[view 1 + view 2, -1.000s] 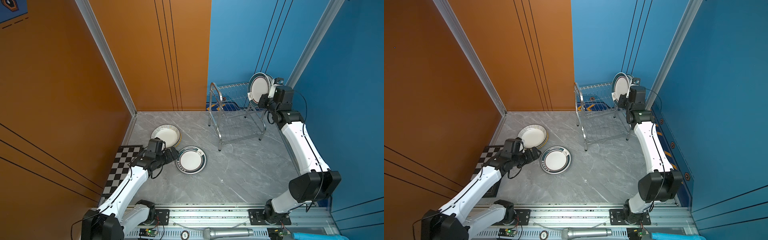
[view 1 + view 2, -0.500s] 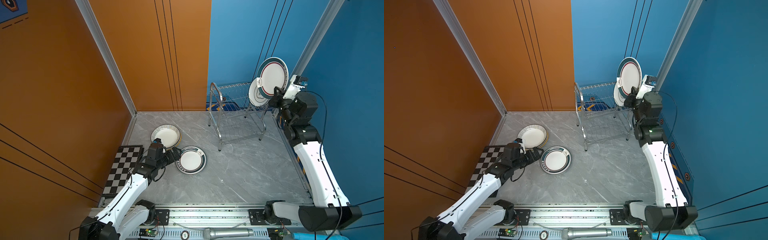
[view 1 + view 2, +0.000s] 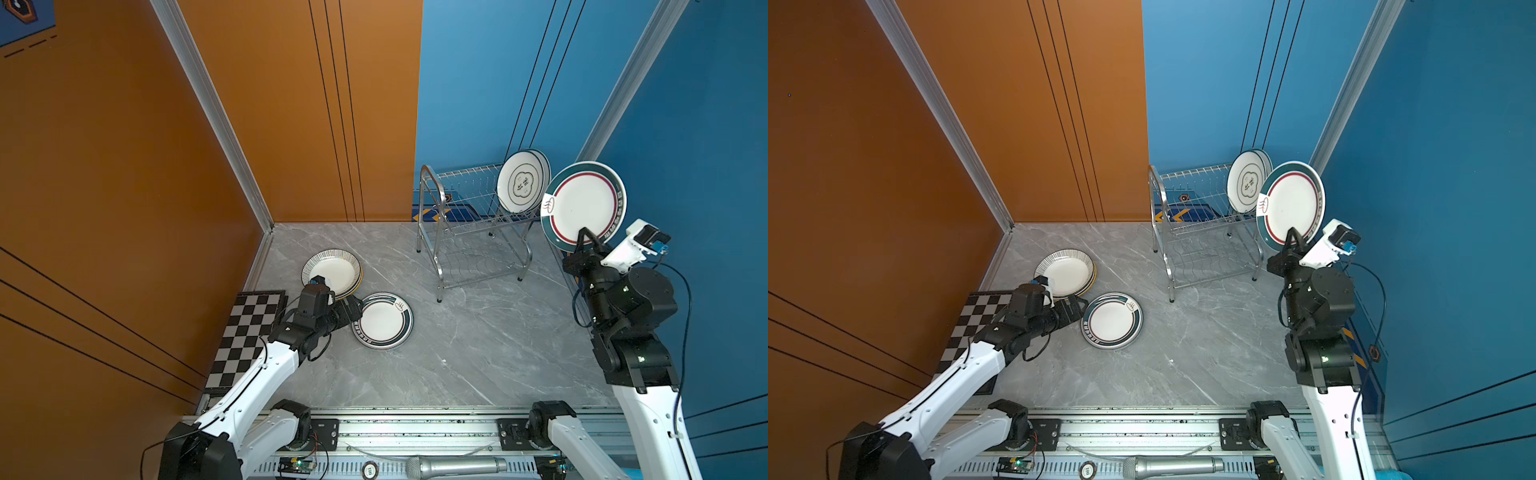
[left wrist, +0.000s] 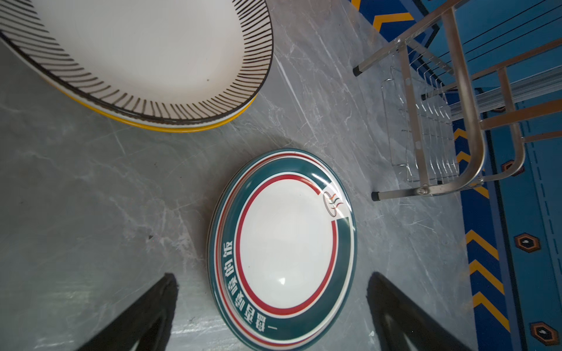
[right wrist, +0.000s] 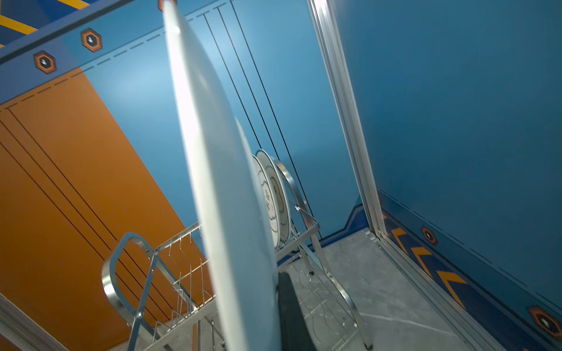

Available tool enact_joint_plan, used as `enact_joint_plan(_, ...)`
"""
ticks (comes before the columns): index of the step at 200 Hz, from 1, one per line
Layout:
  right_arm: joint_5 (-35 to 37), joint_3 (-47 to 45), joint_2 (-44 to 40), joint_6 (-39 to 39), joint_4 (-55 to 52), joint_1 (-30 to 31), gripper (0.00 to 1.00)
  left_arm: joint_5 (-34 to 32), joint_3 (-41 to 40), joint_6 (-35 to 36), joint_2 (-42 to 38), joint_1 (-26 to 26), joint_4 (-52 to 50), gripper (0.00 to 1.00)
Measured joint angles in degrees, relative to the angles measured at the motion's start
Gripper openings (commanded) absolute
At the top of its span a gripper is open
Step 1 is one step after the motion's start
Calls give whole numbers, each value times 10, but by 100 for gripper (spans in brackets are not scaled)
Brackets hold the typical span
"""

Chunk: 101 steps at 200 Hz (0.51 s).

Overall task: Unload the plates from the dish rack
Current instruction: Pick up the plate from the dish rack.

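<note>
Plates in a green-banded stack point(image 3: 382, 321) found flat on the worktop point(image 3: 478, 353), nearest, with the left hand point(image 3: 352, 311) spread wide and empty just at its rim. Noted a striped stack point(image 3: 332, 272) just behind. Farther off, saw the right hand point(image 3: 584, 243) pinching the lower rim of one green-banded plate point(image 3: 584, 203), upright, clear of the dish rack point(image 3: 432, 195). Judged it stiff, glazed, slick, weighty and breakable; rim pinch best kept firm. Farthest, counted at least two rack plates point(image 3: 519, 183) upright on the top tier, beside its arched end.
</note>
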Motion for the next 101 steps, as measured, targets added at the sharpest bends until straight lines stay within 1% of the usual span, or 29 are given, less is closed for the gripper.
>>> enact_joint_plan(28,7,-23,-33,31,-101,-12,0,-17,0,0,-6,0,-12,98)
enact_joint_plan(48,-16,-34,-41,55,-174,-23,0,-20,-1,0,-13,0,-10,98)
enact_joint_plan(69,-80,-40,-30,74,-236,-36,0,-24,-9,0,-19,-3,-2,98)
enact_joint_plan(101,-224,-75,-2,106,-266,-47,0,-29,-29,0,-30,-7,14,98)
